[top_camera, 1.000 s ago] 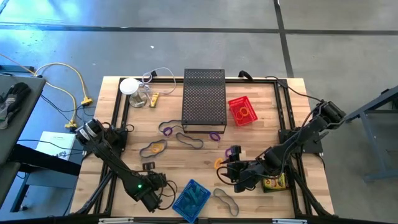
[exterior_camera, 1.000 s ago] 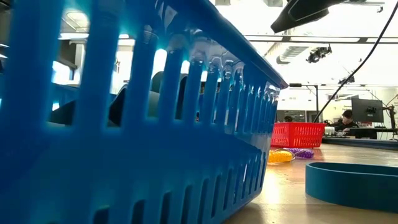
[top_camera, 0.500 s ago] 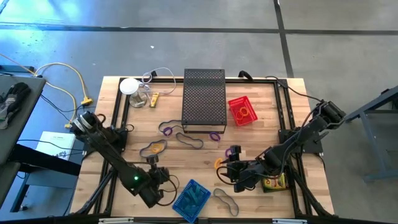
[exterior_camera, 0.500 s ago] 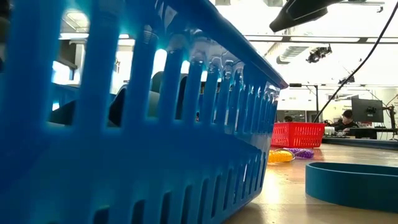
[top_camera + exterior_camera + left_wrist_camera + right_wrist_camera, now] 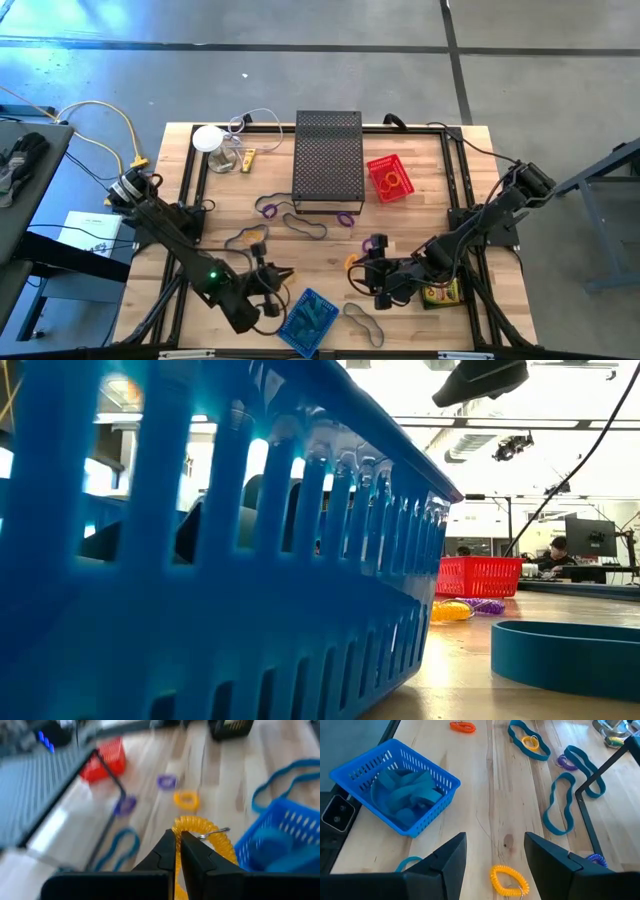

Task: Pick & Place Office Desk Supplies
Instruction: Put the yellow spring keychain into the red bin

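The left gripper (image 5: 268, 285) is seen near the table's (image 5: 440, 160) front edge, just beside the blue basket (image 5: 309, 320), its fingers (image 5: 167, 852) pressed together on a yellow coil (image 5: 202, 832). The right gripper (image 5: 495, 851) is held with fingers spread above a yellow coil (image 5: 509, 880). Blue bands (image 5: 557, 805) are scattered on the table, with more piled in the basket.
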Tool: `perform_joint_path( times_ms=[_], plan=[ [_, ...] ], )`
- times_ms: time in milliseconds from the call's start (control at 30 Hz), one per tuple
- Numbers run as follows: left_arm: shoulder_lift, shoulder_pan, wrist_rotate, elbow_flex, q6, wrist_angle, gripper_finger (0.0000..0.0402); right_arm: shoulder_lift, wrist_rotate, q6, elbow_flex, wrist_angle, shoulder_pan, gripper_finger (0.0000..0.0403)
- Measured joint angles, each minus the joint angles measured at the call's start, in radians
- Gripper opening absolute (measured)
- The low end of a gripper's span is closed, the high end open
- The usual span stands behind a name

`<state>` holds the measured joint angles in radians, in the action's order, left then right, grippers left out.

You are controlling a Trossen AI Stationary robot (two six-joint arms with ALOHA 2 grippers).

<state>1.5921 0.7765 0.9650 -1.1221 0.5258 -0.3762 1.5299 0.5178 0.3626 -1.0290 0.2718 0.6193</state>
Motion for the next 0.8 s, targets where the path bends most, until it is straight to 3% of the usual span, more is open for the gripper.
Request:
perform_joint_path(
  times_ms=[233,367,700,800],
  plan=[
    [0.000,-0.065,0.018,0.000,-0.415,0.372,0.0005,0.000,0.005,0.013,0.000,-0.058,-0.015,0.0188],
    [0.000,-0.105,-0.003,-0.001,-0.555,0.485,0.0005,0.016,0.005,0.049,0.000,-0.104,-0.024,0.0188],
    [0.005,-0.211,-0.014,-0.002,-0.626,0.526,0.0005,0.055,0.038,0.016,-0.002,-0.311,-0.040,0.0188],
    [0.014,-0.238,-0.083,-0.002,-0.641,0.543,0.0005,0.082,0.058,0.002,0.000,-0.384,-0.057,0.0188]
  ],
)
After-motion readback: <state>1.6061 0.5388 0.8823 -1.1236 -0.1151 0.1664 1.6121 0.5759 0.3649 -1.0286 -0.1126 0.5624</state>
